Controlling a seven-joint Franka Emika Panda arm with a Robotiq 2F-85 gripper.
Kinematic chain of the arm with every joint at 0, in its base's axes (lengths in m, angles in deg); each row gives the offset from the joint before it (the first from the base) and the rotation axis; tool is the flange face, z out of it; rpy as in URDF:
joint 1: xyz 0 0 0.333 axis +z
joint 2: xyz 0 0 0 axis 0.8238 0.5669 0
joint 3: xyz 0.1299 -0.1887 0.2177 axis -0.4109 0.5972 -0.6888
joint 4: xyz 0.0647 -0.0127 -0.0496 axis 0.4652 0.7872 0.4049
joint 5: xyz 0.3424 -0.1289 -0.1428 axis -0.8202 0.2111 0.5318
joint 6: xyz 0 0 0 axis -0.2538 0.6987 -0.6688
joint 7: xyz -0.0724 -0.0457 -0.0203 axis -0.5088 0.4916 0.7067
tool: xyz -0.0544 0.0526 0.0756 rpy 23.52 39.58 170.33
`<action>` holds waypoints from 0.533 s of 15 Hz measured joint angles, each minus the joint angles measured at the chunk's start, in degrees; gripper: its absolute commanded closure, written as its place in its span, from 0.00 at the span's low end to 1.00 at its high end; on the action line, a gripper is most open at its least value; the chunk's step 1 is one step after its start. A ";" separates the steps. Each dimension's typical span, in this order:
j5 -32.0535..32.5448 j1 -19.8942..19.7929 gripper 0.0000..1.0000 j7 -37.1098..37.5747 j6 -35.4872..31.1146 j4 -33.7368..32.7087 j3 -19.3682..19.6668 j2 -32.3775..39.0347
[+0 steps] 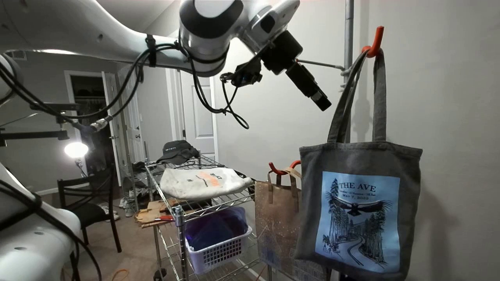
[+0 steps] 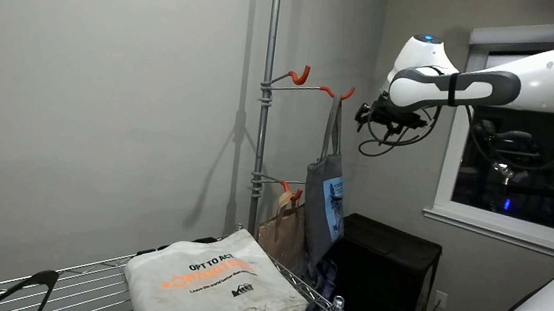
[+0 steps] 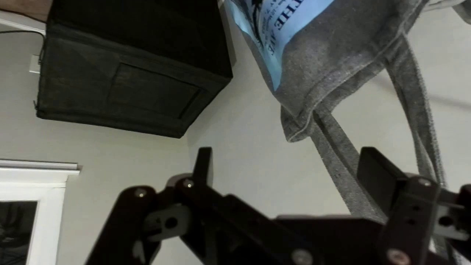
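A dark grey tote bag (image 1: 308, 203) with a light blue printed panel hangs from a red-orange hook (image 1: 377, 43). Its straps (image 1: 379, 105) loop over that hook. My gripper (image 1: 322, 102) is in the air near the straps, apart from them in an exterior view (image 2: 361, 117). In the wrist view the jaws stand wide, with the open gripper (image 3: 287, 162) holding nothing. One strap (image 3: 342, 165) runs behind the right-hand finger there, and the bag's body (image 3: 331, 62) lies beyond the fingertips. A brown paper bag (image 1: 273, 218) hangs lower, from another red-orange hook (image 1: 275, 168).
The hooks branch from a grey metal pole (image 2: 273, 37); an upper hook (image 2: 301, 76) bears nothing. A white canvas bag (image 2: 215, 297) lies on a wire shelf (image 2: 89, 280), with a dark cap (image 1: 177, 151) beyond. A black cabinet (image 2: 387, 255) stands in the corner near the window (image 2: 526, 172).
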 measured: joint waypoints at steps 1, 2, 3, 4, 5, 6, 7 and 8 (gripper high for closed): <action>-0.63 0.01 0.00 0.00 -0.94 -0.96 -0.43 0.91; -1.01 0.01 0.00 0.11 -1.76 -2.01 -0.90 1.67; -1.30 0.01 0.00 0.26 -2.47 -3.18 -1.35 2.33; -1.37 0.02 0.00 0.43 -2.99 -4.45 -1.80 2.91; -1.38 0.01 0.00 0.59 -3.41 -5.84 -2.23 3.46; -1.38 0.02 0.00 0.62 -3.70 -7.16 -2.62 3.98; -1.38 0.02 0.00 0.64 -3.89 -8.38 -2.98 4.50; -1.38 0.02 0.00 0.76 -4.02 -9.48 -3.32 5.11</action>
